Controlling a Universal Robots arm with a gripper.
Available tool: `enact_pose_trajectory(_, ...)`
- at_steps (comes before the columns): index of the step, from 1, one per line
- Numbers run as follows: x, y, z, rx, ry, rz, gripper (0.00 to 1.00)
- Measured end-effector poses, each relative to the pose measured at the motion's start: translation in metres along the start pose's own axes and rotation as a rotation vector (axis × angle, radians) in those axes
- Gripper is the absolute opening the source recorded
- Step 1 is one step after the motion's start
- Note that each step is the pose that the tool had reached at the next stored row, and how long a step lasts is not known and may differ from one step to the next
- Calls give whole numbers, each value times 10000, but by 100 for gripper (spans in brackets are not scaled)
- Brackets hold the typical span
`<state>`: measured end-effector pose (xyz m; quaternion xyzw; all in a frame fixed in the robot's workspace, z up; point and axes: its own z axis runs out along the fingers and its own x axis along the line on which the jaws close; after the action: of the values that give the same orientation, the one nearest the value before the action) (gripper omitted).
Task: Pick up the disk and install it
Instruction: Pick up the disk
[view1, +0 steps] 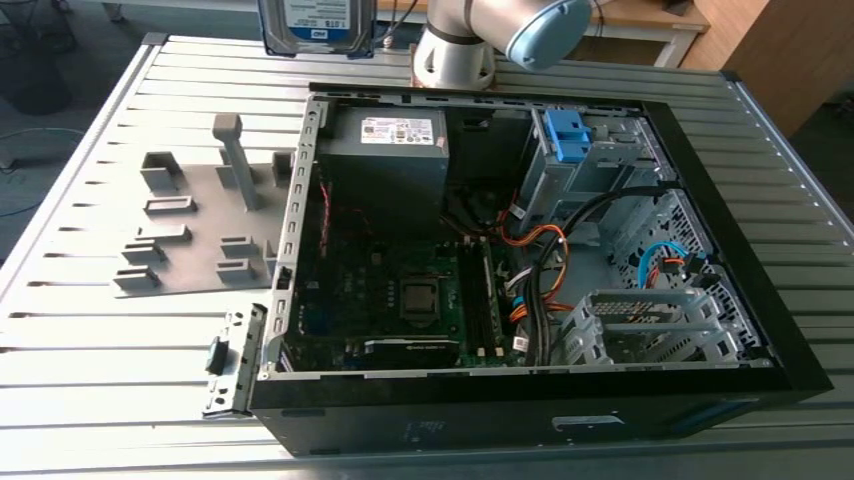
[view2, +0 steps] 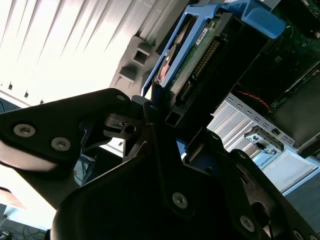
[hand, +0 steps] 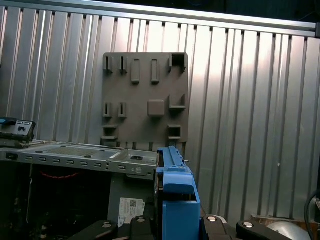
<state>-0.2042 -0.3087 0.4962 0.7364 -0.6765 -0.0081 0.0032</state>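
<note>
The disk (view1: 316, 22) is held in the air above the bench (view1: 107, 330), pinched at one end by the gripper (view2: 161, 111). In the first wrist view, it is seen over the edge of the open computer case (hand: 80, 156), with the grey fixture plate (hand: 145, 95) beyond.

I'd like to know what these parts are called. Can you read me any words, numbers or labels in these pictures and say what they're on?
No text here can be read out.
Disk: it has a blue-and-white label, but the print is too small to read.
Power supply: it has a white label on top, but the print is too blurred to read.
</note>
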Motion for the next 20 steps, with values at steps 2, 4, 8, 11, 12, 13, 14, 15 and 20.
enact_pose_trajectory(2,11,-6,0,-1,1,0,37)
enact_pose_trajectory(4,23,-12,0,-1,0,-1,37)
enact_pose_trajectory(8,46,-22,2,0,0,0,37)
enact_pose_trajectory(11,62,-32,2,-1,1,-1,37)
enact_pose_trajectory(12,67,-35,2,-2,1,-1,37)
enact_pose_trajectory(13,73,-38,2,-1,1,-1,37)
enact_pose_trajectory(14,78,-41,2,-1,1,0,37)
enact_pose_trajectory(15,84,-44,2,-2,1,0,37)
enact_pose_trajectory(20,110,-56,4,-1,1,0,37)
